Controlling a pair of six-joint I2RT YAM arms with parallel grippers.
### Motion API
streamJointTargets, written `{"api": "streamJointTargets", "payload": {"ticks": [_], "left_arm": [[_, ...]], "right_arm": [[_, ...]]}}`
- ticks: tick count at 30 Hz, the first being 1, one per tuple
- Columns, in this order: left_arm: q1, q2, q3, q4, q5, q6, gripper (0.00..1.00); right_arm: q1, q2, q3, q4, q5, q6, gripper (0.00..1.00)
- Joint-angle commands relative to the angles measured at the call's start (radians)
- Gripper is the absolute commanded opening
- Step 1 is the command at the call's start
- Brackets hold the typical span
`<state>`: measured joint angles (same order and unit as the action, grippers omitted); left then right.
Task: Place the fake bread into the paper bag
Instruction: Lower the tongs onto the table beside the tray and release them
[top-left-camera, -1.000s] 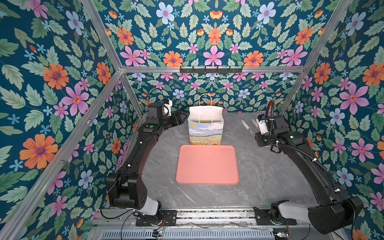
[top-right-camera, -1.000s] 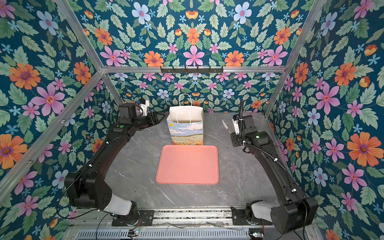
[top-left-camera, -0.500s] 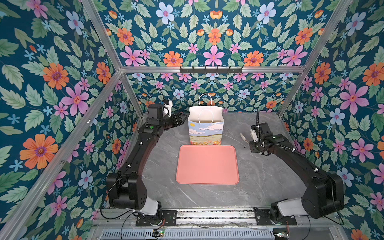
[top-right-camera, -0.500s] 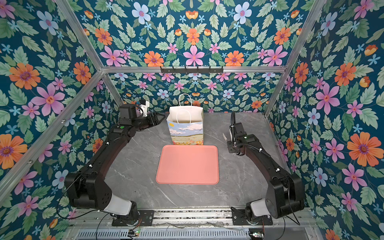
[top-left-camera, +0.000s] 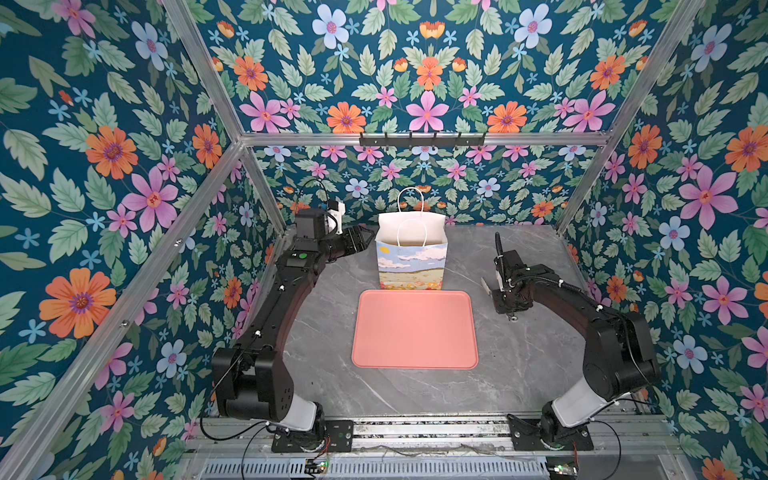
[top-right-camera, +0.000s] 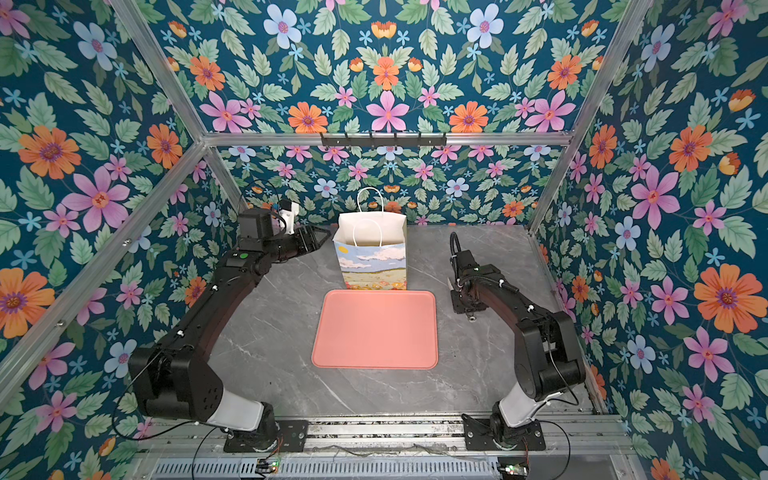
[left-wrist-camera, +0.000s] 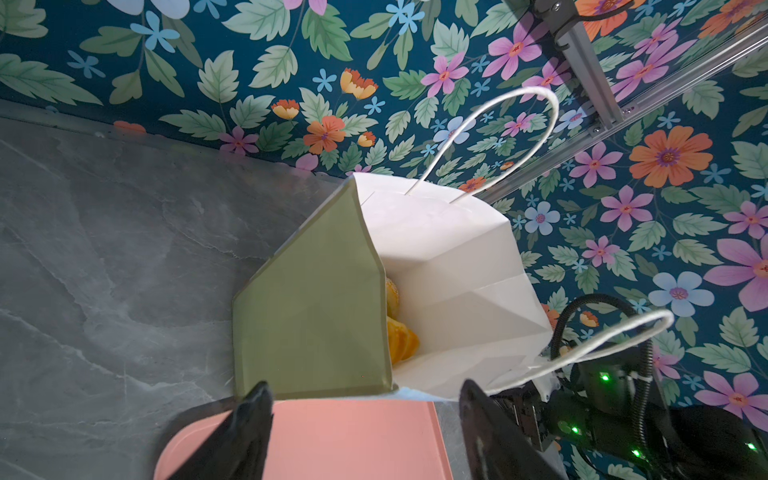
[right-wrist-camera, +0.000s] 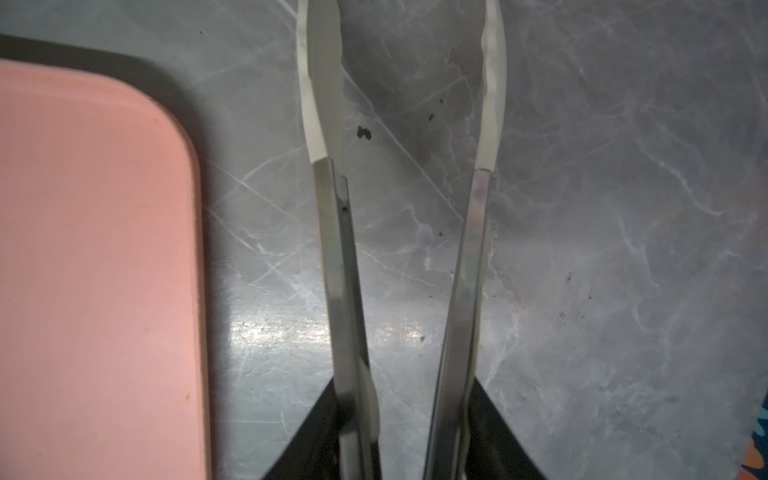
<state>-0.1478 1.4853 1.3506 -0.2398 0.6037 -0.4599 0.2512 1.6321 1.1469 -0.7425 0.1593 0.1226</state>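
The paper bag (top-left-camera: 411, 257) (top-right-camera: 372, 257) stands upright and open behind the pink tray. In the left wrist view golden fake bread (left-wrist-camera: 401, 345) lies at the bottom of the paper bag (left-wrist-camera: 449, 282). My left gripper (top-left-camera: 365, 239) (left-wrist-camera: 365, 388) hangs open by the bag's left side, with nothing between its fingers. My right gripper (top-left-camera: 498, 293) (right-wrist-camera: 403, 415) is shut on metal tongs (right-wrist-camera: 336, 249) with white tips. It is low over the table, right of the tray. The tongs are spread apart with nothing between them.
The pink tray (top-left-camera: 415, 328) (top-right-camera: 376, 328) (right-wrist-camera: 91, 249) lies flat in the middle of the grey marble table (top-left-camera: 519, 365), with nothing on it. Flowered walls close in the back and both sides. A black hook rail (top-left-camera: 422, 139) is mounted on the back wall.
My right arm has pulled back from beside the bag and come down low over the table right of the tray, tongs still held. The left arm has not moved.
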Motion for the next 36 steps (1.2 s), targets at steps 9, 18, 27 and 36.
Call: {"api": "streamJointTargets", "payload": {"ticks": [9, 18, 27, 36], "left_arm": [[0.002, -0.006, 0.004, 0.004, 0.011, 0.021, 0.73], [0.002, -0.029, -0.034, 0.02, 0.01, 0.018, 0.73], [0.002, -0.037, -0.032, -0.001, 0.0, 0.032, 0.74], [0.003, -0.037, -0.029, -0.008, -0.002, 0.035, 0.74]], "right_arm": [[-0.001, 0.09, 0.002, 0.008, -0.024, 0.033, 0.43], [0.0, 0.128, 0.005, 0.012, -0.05, 0.038, 0.45], [-0.001, 0.133, -0.014, 0.026, -0.053, 0.055, 0.48], [-0.001, 0.127, -0.019, 0.023, -0.063, 0.066, 0.51]]}}
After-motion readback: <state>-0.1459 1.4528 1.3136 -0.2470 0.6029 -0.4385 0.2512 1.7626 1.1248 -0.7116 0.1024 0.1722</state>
